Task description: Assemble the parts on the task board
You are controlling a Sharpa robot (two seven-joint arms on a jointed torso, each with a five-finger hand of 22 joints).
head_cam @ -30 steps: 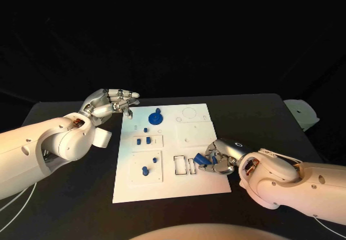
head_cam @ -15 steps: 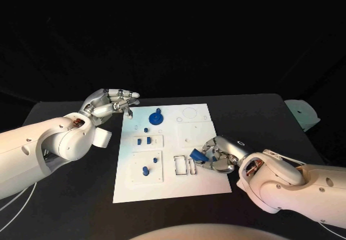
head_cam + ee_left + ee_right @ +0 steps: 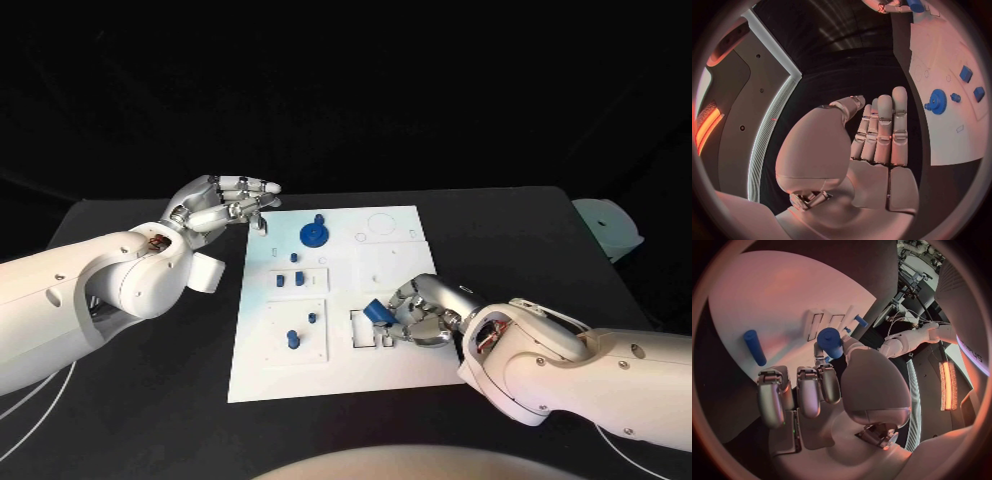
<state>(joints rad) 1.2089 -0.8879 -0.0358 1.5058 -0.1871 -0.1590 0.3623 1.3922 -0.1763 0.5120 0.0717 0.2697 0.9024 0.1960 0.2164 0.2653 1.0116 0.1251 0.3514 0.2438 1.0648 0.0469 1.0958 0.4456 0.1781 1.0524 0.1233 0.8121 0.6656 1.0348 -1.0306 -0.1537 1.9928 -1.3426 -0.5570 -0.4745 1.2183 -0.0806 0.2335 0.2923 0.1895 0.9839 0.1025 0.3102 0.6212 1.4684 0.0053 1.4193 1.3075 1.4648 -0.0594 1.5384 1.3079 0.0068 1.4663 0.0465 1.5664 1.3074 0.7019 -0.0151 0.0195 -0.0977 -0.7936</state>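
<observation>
Black table [image 3: 144, 400] and darkness behind frame a white task board [image 3: 389, 375] lying in the middle. On it the right hand [image 3: 418, 312] holds a small blue part [image 3: 378, 310] pinched in its fingertips, just above the two narrow rectangular slots [image 3: 369, 328] near the board's right edge. The right wrist view shows the same part [image 3: 829, 341] held close over the slots [image 3: 826, 322], and a blue peg [image 3: 754, 346] lying loose on the board nearby.

The step in hand looks like seating this piece into one of the slots. It is hard to tell whether the part already touches the board. The next move likely calls for squaring the piece to the slot opening and pressing straight down, with little slack for tilt.

The left hand [image 3: 219, 205] hovers off the board's far left corner, fingers close together and lightly bent, holding nothing. A blue gear [image 3: 313, 237] stands near the far edge, and smaller blue pieces [image 3: 289, 280] sit along the left side. There is open board between these and the slots, so the right hand has room; its arm covers the near right corner.
</observation>
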